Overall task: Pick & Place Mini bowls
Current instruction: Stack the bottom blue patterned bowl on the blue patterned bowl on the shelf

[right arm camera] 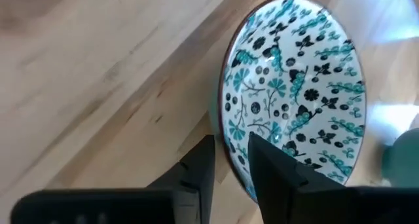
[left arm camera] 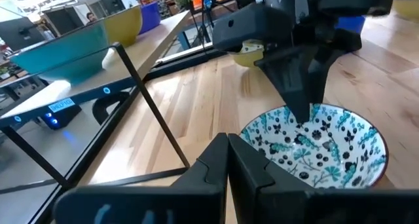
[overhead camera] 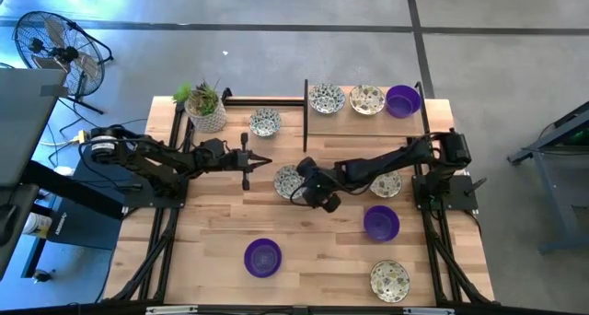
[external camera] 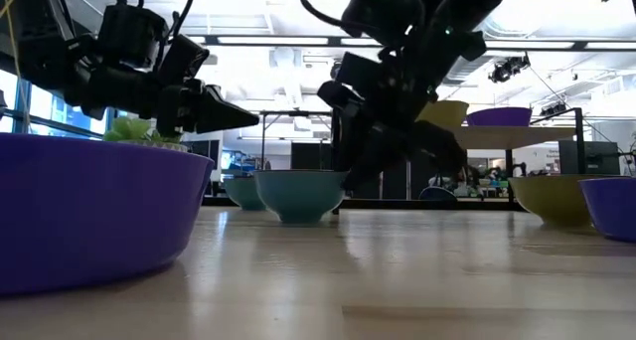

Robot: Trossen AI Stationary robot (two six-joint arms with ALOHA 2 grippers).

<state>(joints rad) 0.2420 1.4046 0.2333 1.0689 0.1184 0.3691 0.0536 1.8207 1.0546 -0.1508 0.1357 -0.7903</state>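
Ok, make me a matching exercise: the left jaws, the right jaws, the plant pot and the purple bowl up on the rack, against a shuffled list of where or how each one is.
Things:
1. left jaws
2. right jaws
3. plant pot
4. rack's purple bowl

Places or states:
a. closing on the rim of the middle floral bowl
b. at the right end of the rack
c. shut and empty, above the table
d. at the table corner nearest the fan

Pairs: 1-c, 2-a, 3-d, 4-b
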